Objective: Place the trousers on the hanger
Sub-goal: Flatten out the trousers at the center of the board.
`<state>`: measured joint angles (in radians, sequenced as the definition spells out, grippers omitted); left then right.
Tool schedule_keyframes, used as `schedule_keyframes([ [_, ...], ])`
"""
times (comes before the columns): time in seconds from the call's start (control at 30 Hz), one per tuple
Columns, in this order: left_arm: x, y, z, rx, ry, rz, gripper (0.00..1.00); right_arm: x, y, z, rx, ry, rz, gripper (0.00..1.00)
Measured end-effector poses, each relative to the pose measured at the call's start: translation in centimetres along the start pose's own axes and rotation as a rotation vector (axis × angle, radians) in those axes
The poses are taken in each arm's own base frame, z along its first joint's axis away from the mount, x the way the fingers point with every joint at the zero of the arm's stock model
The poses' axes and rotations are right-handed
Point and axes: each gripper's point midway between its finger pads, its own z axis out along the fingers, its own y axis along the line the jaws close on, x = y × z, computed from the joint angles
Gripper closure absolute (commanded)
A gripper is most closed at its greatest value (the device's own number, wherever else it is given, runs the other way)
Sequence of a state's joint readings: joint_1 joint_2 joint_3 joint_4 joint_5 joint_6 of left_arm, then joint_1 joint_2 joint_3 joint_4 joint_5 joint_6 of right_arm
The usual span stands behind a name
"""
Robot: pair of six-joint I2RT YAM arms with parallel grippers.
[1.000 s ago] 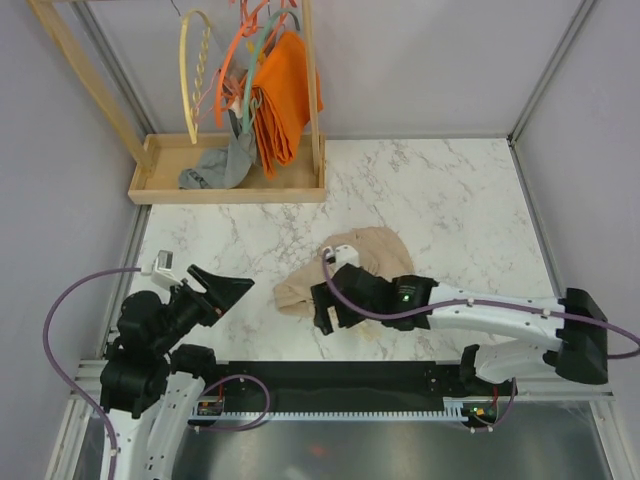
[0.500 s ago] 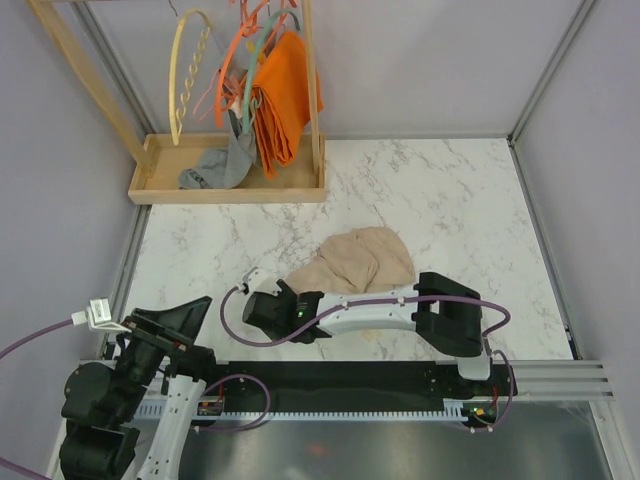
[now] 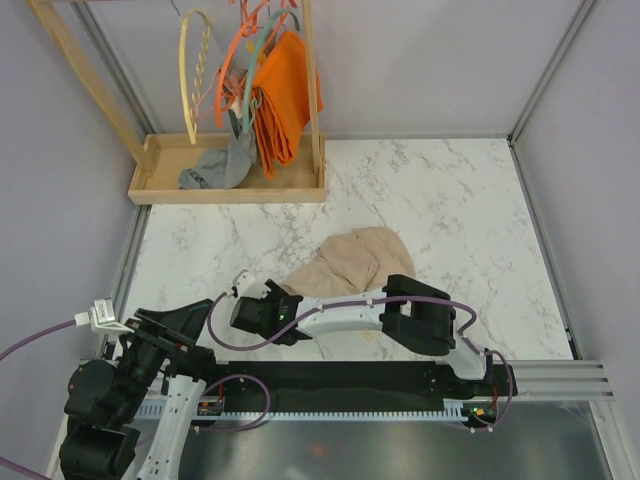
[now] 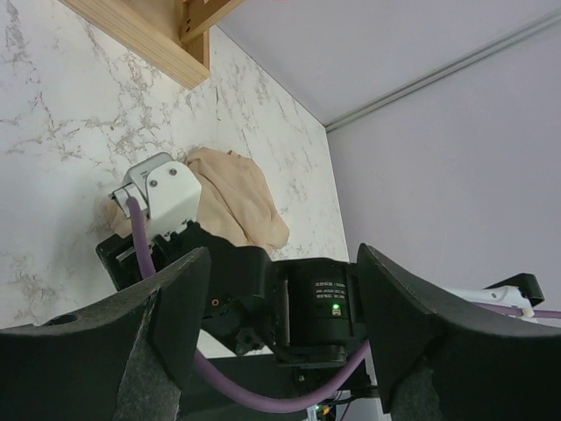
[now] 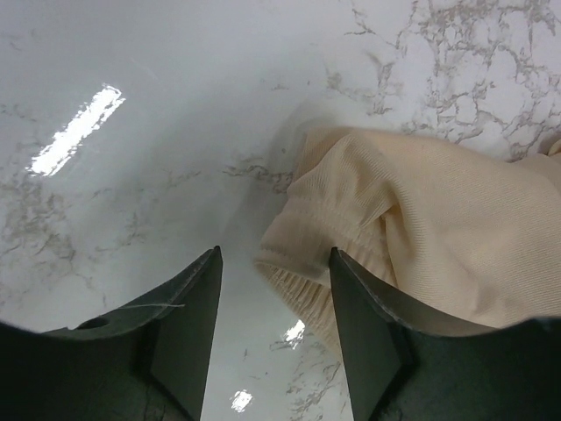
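L gripper [image 4: 280, 259]: dark fingers in foreground, jaws wide apart. Seen through the gap: R arm wrist [image 4: 263, 289], black housing w/ green LED [image 4: 336, 307] lit, white camera module [image 4: 166, 197] on top, purple cable [image 4: 140, 246] running down. Beyond it, beige trousers [image 4: 237, 197] lie bunched on marble table [image 4: 70, 132]. Wooden frame [image 4: 149, 35] at top left.

Top external: high above the near edge, facing down over the whole table [image 3: 450, 200]. Left wrist: raised, near-left corner, looking across. Right wrist: close, facing down. Shared: trousers [image 3: 360, 255].
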<state>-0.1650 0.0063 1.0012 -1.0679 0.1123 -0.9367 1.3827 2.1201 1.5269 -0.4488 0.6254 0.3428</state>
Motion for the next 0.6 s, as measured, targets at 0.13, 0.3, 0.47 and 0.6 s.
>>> schedule_keyframes([
  [0.13, 0.0, 0.0, 0.0, 0.000, 0.001, 0.001, 0.25, 0.8, -0.6, 0.9, 0.045, 0.014, -0.023, 0.61],
  [0.3, 0.1, 0.1, 0.0, -0.001, 0.002, 0.006, 0.25, 0.7, -1.6, 1.3, 0.065, 0.021, -0.024, 1.00],
  [0.47, 0.0, 0.1, 0.0, -0.003, 0.001, 0.012, 0.25, -2.1, -0.7, 0.6, -0.015, 0.000, 0.032, 1.00],
  [0.6, -0.2, -0.1, -0.2, 0.001, -0.011, 0.016, 0.25, -8.0, 1.6, -2.2, -0.193, -0.086, 0.170, 0.98],
])
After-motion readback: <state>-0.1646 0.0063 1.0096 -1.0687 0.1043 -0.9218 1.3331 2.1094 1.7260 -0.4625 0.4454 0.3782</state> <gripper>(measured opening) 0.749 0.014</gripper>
